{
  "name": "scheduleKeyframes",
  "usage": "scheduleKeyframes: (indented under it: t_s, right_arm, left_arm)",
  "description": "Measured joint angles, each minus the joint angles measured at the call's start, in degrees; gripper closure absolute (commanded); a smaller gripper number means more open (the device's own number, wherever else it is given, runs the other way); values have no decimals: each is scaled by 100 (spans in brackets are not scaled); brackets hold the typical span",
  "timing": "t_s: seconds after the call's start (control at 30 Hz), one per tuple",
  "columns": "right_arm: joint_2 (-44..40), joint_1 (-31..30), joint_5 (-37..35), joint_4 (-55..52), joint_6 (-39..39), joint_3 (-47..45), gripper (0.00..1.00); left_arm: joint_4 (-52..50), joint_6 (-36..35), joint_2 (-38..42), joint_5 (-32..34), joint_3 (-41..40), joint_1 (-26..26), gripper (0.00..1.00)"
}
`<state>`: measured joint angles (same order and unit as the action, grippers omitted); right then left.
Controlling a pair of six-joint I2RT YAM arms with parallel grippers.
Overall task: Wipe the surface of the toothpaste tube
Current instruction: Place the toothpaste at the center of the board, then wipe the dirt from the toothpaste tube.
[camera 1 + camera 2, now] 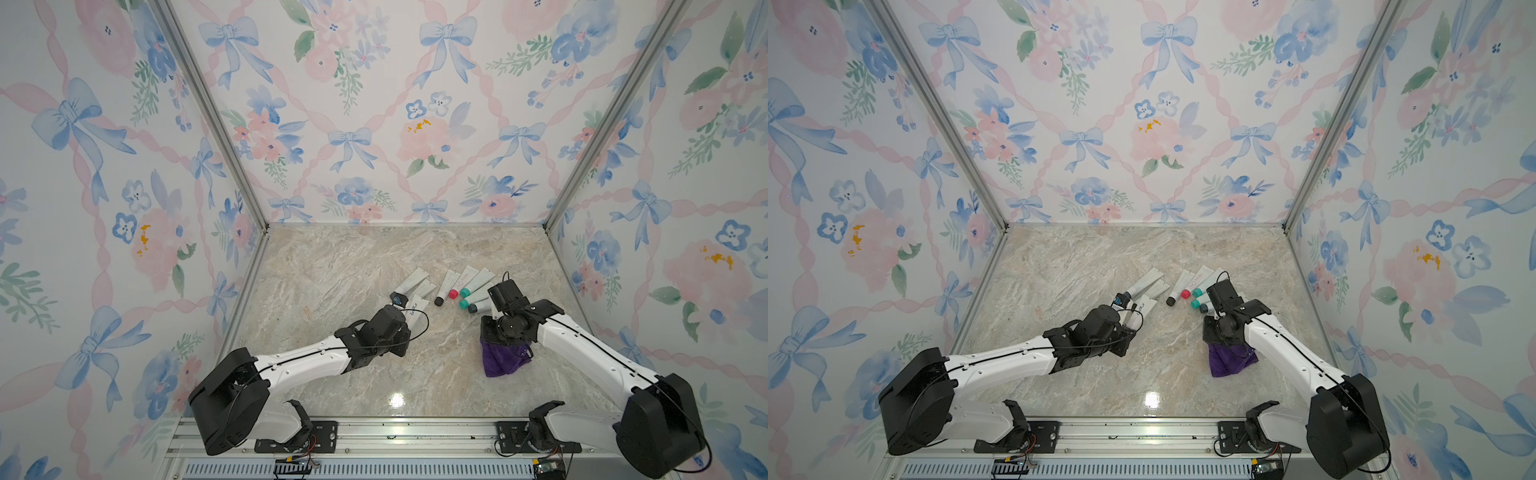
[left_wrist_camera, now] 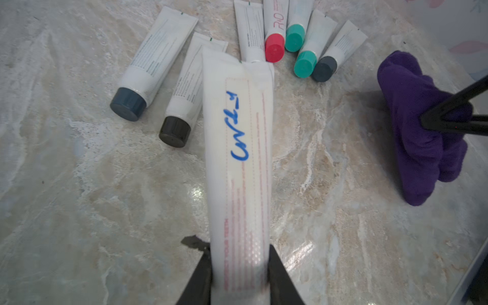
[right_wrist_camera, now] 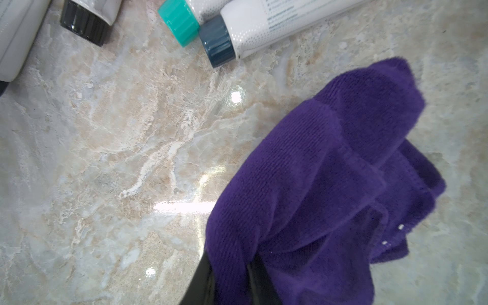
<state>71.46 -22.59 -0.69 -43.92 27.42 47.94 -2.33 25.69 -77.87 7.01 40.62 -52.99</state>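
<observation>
left arm point(image 1: 299, 360) | right arm point(image 1: 590, 345) | white links, black joints | thin black cables point(image 1: 427, 322) (looped at wrists)

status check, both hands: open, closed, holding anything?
left hand: closed, holding the white toothpaste tube with blue handwriting.
right hand: closed, holding the purple cloth.
</observation>
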Motion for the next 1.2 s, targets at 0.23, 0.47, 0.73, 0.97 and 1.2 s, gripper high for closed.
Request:
scheduleKeyframes:
  t_s: [0.23,0.47,0.73,0.97,1.2]
  right_arm:
    - [0,0,0,-4,0,0,80]
    - [0,-26,0,-7,2,0,80]
    - [0,-153,2,-7,24,-11,80]
    - [2,-254,0,-7,63,-37,80]
    - [17,-402,66,-4,111,-37,80]
  left_arm:
    - [96,-267,-1123,-46,243,-1010,74]
    - [107,-417,-1749,-46,511,-1399,66]
    - [400,-540,-1725,-46,400,-1561,44]
    - [584,-557,-1298,-46,-129,-1561,43]
    - [800,-608,-1344,-133,-258,-1561,53]
